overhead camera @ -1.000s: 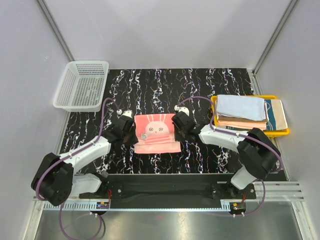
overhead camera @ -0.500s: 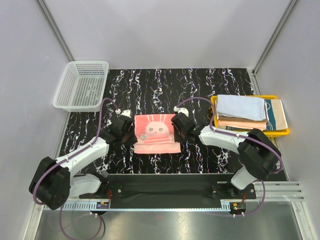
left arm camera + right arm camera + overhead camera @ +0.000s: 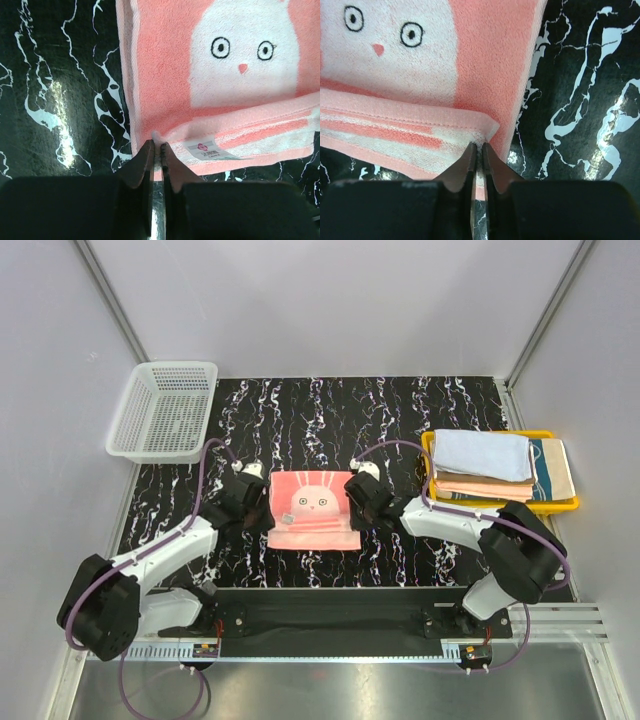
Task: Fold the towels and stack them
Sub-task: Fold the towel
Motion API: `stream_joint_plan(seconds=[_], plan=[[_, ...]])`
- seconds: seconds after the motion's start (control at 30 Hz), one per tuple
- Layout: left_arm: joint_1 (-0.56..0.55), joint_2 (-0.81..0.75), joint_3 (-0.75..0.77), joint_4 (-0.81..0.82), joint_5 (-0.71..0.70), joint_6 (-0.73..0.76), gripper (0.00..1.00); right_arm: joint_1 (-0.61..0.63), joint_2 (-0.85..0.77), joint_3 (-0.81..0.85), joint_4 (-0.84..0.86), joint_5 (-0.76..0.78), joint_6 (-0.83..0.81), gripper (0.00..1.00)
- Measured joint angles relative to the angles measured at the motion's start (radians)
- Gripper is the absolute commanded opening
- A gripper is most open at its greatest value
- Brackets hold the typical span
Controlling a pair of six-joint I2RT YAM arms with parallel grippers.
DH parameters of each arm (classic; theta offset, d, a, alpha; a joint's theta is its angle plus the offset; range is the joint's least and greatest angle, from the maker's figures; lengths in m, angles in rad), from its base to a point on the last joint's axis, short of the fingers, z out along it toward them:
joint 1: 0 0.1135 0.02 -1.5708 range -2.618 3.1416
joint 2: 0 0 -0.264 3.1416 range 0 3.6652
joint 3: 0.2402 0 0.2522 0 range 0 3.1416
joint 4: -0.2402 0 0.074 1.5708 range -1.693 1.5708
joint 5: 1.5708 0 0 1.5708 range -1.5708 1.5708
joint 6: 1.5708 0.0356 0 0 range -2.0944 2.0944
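Note:
A coral pink towel [image 3: 313, 508] with a white bunny face lies flat at the table's middle. Its near edge is turned over as a striped flap with a small label. My left gripper [image 3: 268, 514] is shut on the flap's left corner, seen close in the left wrist view [image 3: 156, 147], with the towel [image 3: 235, 75] ahead. My right gripper [image 3: 356, 510] is shut on the flap's right corner [image 3: 480, 147], with the towel [image 3: 420, 75] ahead. A light blue towel [image 3: 482, 455] tops a folded stack over a peach one [image 3: 470, 485] and a teal-and-cream one [image 3: 551, 466].
The stack sits in a yellow tray [image 3: 575, 502] at the right edge. A white mesh basket [image 3: 165, 410] stands at the back left. The table [image 3: 400, 410] is black with white marbling, between grey walls.
Both grippers have shifted slightly toward the near side with the towel's flap in them. The right one moved a little more. The stack and basket have not moved.

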Motion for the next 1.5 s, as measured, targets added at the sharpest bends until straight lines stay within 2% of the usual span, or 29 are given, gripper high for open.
stream_joint_plan(seconds=[0.07, 0.1, 0.2, 0.43, 0.63, 0.9, 1.17, 1.5], plan=[[0.0, 0.006, -0.006, 0.001, 0.005, 0.0, 0.2, 0.002, -0.001, -0.01, 0.003, 0.0, 0.002, 0.21], [0.0, 0.006, -0.009, 0.001, 0.006, 0.0, 0.25, 0.002, -0.002, -0.016, 0.002, 0.0, 0.002, 0.3], [0.0, 0.003, -0.011, -0.011, 0.004, 0.005, 0.29, 0.002, -0.018, -0.034, -0.006, 0.0, 0.006, 0.39], [0.0, -0.041, 0.016, -0.074, -0.004, 0.015, 0.33, 0.003, -0.116, -0.037, -0.037, 0.013, 0.006, 0.44], [0.0, -0.018, 0.114, -0.087, -0.012, 0.033, 0.33, 0.003, -0.055, 0.056, -0.073, 0.055, -0.009, 0.44], [0.0, 0.215, 0.206, -0.052, -0.019, 0.058, 0.31, 0.004, 0.155, 0.207, -0.081, 0.113, -0.048, 0.43], [0.0, 0.249, 0.206, -0.046, 0.006, 0.072, 0.29, 0.004, 0.191, 0.239, -0.09, 0.131, -0.074, 0.4], [-0.002, 0.248, 0.175, -0.034, 0.082, 0.087, 0.28, 0.004, 0.192, 0.196, -0.089, 0.087, -0.072, 0.37]])
